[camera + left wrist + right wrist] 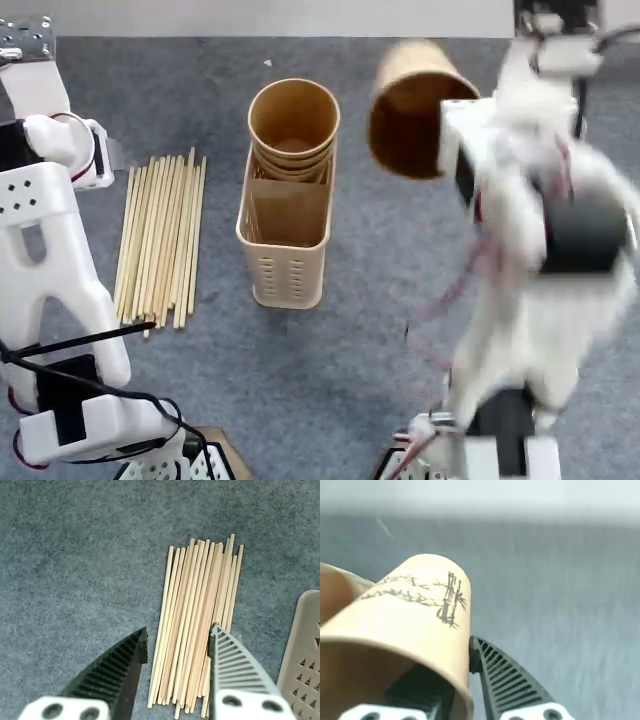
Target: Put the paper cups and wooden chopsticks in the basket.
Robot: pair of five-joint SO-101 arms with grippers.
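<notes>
Gripping the paper cup: the right gripper (465,675) had the paper cup (415,115) clamped by its wall near the rim, one finger inside the mouth and the other outside.
Paper cup: it was tipped on its side, clear of the table, its mouth turned toward the camera in the high view, to the right of the basket (285,270).
Basket: it stood upright on the grey mat (380,330) with the stacked cups (293,125) rising out of its top.
Chopsticks: the chopsticks (200,620) lay as one flat bundle on the mat, just left of the basket and parallel to it.
Left gripper: the left gripper (178,630) was partly open, with the bundle's near ends showing between its jaws; contact could not be told.
</notes>
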